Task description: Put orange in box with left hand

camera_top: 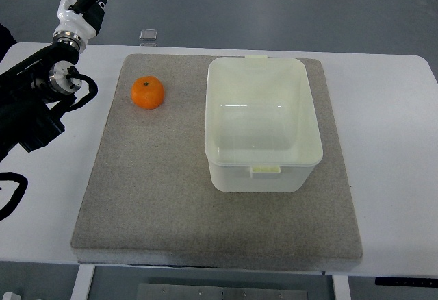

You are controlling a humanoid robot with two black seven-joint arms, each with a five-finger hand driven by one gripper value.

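A wide white tabletop [390, 142] is filling most of the view, and lying on it is a large rectangular mat of grey felt-like fabric [157, 204]. Sitting on the mat toward two o'clock from its middle is a pale, translucent rectangular plastic box [263, 170], open at the top and showing nothing inside.

The robot's black left arm [31, 108] is coming in from the nine o'clock edge and reaching up toward eleven o'clock, where its white-and-black left hand [83, 2] is hanging beyond the far edge of the tabletop, well apart from the fruit. Its fingertips are running out of the top of the picture, so I cannot tell whether they are apart or together; nothing is showing in its grip.

The small round orange fruit [148, 92] is resting on the mat at about ten o'clock, its dark stem dimple facing up, near the box's left wall but not touching it. The task is looking not yet begun — the fruit is lying outside the box.

By my reckoning it is going to feel light and fairly firm, with a slightly yielding peel, and being round it is liable to roll if nudged. Closing the fingers around its widest part from above, with moderate pressure, seems the sound hold — a hard squeeze risks bruising it.

At the far edge near twelve o'clock, a small clear square object [148, 35] is lying; what it is I cannot make out.
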